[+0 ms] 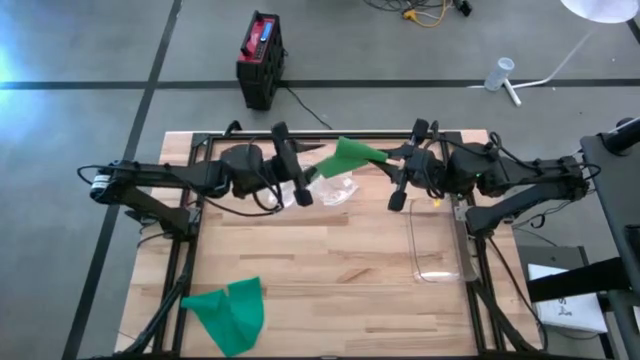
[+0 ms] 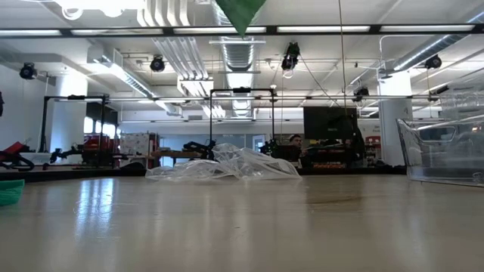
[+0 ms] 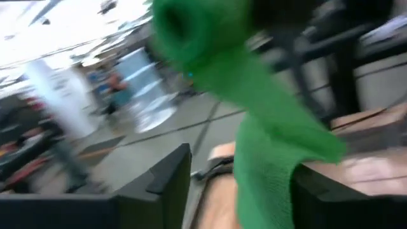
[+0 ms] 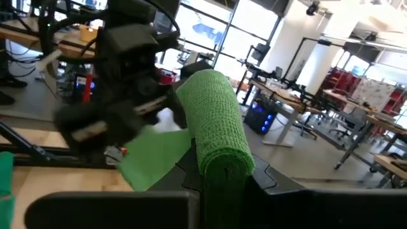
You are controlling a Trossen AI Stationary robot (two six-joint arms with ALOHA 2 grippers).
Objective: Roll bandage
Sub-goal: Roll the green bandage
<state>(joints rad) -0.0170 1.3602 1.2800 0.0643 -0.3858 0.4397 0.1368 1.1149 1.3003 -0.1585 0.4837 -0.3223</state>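
Note:
A green bandage point(image 1: 350, 155) hangs in the air over the table's far half, between my two grippers. Its rolled part point(image 4: 213, 121) sticks out forward from my right gripper point(image 4: 222, 184), which is shut on it. Its loose tail point(image 3: 267, 146) runs through the gap of my left gripper point(image 3: 241, 172), whose fingers stand apart on either side of it. In the low view only the bandage's lowest tip point(image 2: 240, 15) shows, at the top. A second green bandage point(image 1: 230, 310) lies unrolled at the table's near left. My right gripper pinches the near end of the roll point(image 4: 219, 166) between its two fingers, which come level from the table's right and lie along the roll. The roll is clear of the table, and its tail point(image 4: 156, 159) falls away toward the left gripper. My left gripper has the tail beside one finger point(image 3: 318, 197); whether it touches, I cannot tell.
A crumpled clear plastic bag point(image 1: 330, 190) lies on the table below the grippers. A clear plastic box point(image 1: 440, 245) stands at the right. Bare wood lies between the near bandage and the box.

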